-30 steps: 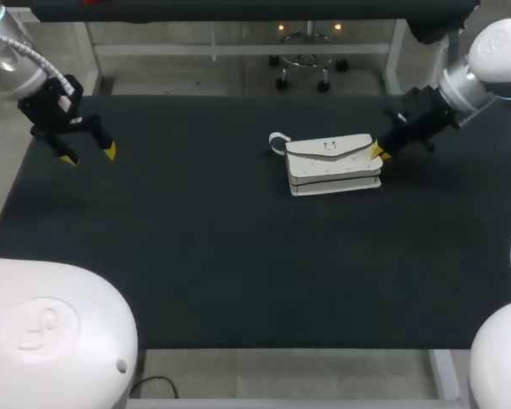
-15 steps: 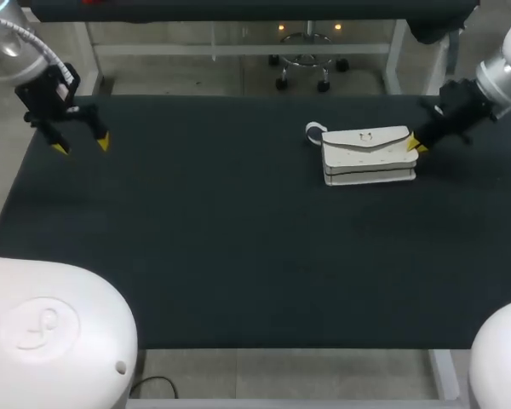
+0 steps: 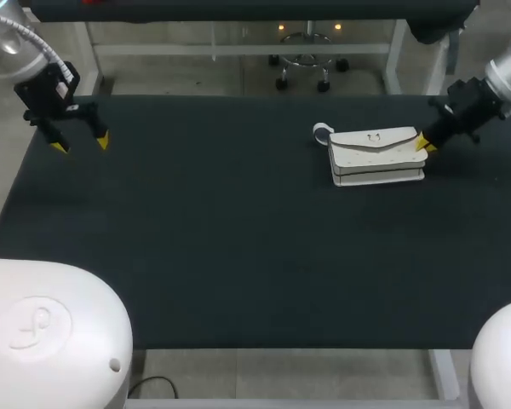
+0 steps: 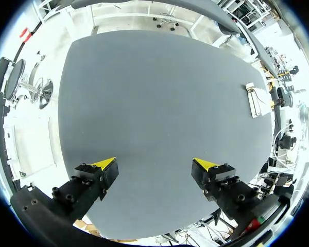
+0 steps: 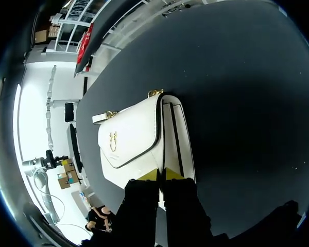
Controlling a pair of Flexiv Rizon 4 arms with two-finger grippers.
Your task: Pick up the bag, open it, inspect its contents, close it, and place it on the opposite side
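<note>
Near end of the bag (image 5: pixel 136 146) hidden beneath the right jaws

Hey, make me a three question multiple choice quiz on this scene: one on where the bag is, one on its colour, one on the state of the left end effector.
1. Where on the table does the bag lie?
A) near left corner
B) middle of the near edge
C) far right, at the right end effector

2. What colour is the bag?
A) white
B) red
C) brown

3. The left end effector is:
A) shut on the bag
B) open, holding nothing
C) shut on a cloth

Answers: 1 C, the head view shows it far right; 2 A, both views of it show white; 3 B, its fingers stand apart over bare table.
</note>
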